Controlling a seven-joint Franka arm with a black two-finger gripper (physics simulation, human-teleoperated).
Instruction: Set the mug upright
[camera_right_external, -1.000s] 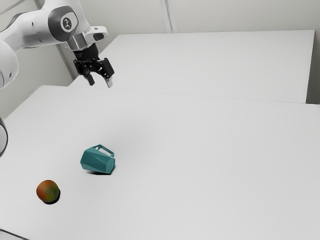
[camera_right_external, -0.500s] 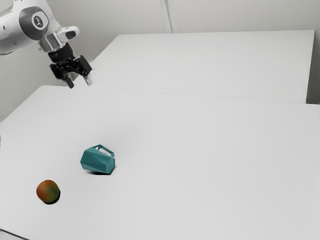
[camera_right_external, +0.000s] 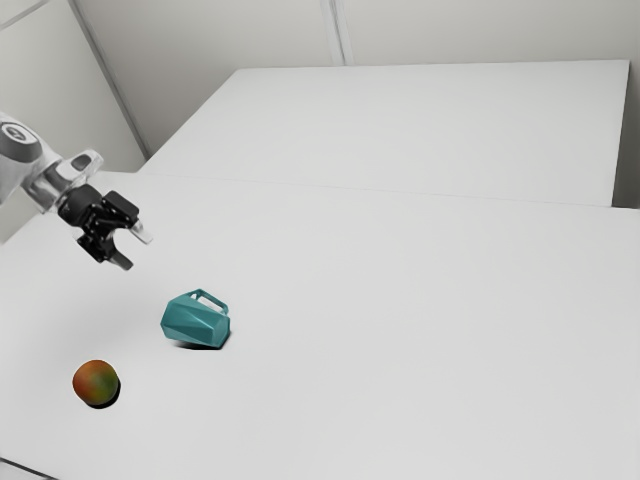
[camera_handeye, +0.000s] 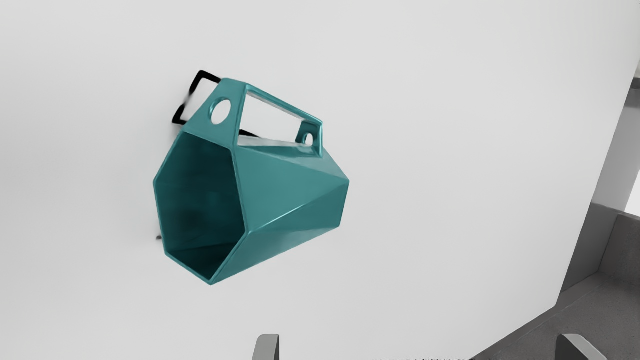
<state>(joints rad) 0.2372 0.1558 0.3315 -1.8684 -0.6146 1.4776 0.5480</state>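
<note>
Mug (camera_handeye: 290, 185) lies on its side on the worktop (camera_right_external: 420, 330), fingers (camera_handeye: 267, 348) open and empty; an off-centre pinch on its slanted faces could slip and roll it.

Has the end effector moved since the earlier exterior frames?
Yes: against the white table, the end effector now appears lower in the exterior view and farther toward the exterior view's left, closer to the teal mug.

White table (camera_right_external: 400, 270), reddish-green round fruit, perhaps (camera_right_external: 96, 382)
</note>
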